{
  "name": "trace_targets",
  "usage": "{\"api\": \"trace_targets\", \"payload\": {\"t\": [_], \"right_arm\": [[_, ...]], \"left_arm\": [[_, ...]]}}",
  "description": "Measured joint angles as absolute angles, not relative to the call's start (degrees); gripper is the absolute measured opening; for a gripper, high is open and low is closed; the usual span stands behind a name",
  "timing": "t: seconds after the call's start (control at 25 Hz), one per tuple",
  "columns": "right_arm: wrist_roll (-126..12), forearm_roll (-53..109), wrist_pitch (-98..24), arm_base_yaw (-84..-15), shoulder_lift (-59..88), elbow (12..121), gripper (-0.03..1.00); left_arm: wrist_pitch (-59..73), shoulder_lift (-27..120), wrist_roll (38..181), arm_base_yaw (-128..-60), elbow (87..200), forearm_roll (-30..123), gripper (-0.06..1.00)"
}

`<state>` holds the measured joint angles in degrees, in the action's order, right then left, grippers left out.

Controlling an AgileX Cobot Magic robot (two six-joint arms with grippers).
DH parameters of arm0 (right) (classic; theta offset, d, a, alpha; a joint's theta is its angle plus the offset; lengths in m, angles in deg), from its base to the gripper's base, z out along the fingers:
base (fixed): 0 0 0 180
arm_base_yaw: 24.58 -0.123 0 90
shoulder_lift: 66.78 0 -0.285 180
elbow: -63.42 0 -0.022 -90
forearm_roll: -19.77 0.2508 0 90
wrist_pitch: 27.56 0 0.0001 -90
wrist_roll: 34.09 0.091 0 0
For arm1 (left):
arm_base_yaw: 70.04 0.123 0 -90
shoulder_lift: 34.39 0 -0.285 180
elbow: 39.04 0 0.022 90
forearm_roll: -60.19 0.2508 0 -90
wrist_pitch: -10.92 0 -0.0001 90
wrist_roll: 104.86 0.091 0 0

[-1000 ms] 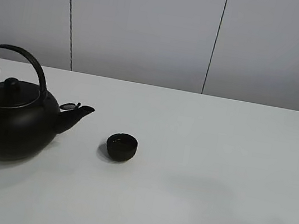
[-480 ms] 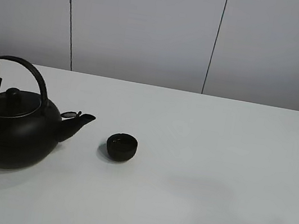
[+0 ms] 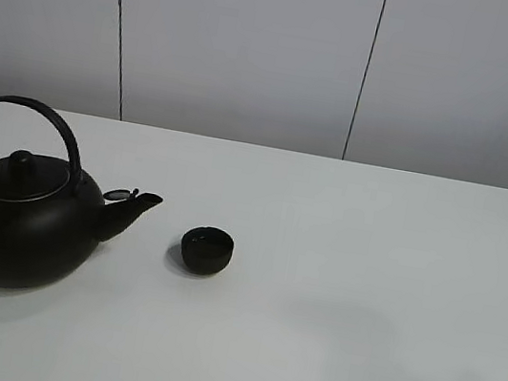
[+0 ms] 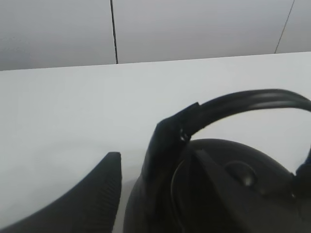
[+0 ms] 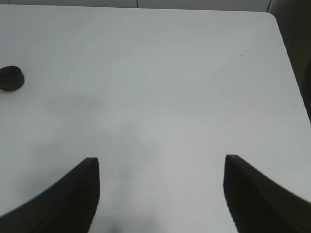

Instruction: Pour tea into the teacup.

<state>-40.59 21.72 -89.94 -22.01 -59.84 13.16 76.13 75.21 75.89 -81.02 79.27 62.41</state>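
Black left end effector (image 4: 150, 189), ribbed finger (image 4: 92, 194), matching right end effector (image 5: 160, 194)

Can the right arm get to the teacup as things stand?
Probably yes. In the right wrist view the teacup sits alone on bare table, jaws apart and empty, nothing between. The kettle stands clear on its far side.

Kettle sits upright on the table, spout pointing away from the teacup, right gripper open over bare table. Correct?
Not quite. In the exterior high view the kettle sits upright with its spout pointing toward the teacup, not away. The right gripper is open over bare table.
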Motion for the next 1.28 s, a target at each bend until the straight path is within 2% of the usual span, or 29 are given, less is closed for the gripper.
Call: {"api": "trace_targets", "payload": {"t": [0.36, 0.56, 0.72, 0.92, 1.12, 1.28], "right_arm": [[-40.59, 21.72, -89.94, -22.01, -59.84, 13.16, 0.49], [-40.59, 21.72, -89.94, -22.01, -59.84, 13.16, 0.49], [-40.59, 21.72, -89.94, -22.01, -59.84, 13.16, 0.49], [-40.59, 21.72, -89.94, -22.01, -59.84, 13.16, 0.49], [-40.59, 21.72, -89.94, -22.01, -59.84, 13.16, 0.49], [-40.59, 21.72, -89.94, -22.01, -59.84, 13.16, 0.49]], "left_arm": [[76.32, 67.55, 75.14, -79.4, 71.45, 62.67, 0.33], [72.26, 67.29, 67.73, -76.23, 72.35, 63.84, 0.33], [58.31, 63.86, 65.76, -73.42, 77.79, 66.09, 0.33], [38.43, 57.51, 62.74, -68.77, 89.83, 70.54, 0.33], [27.42, 54.86, 53.89, -63.87, 99.49, 74.19, 0.33], [23.47, 54.62, 52.42, -56.11, 103.29, 74.61, 0.33]]}}
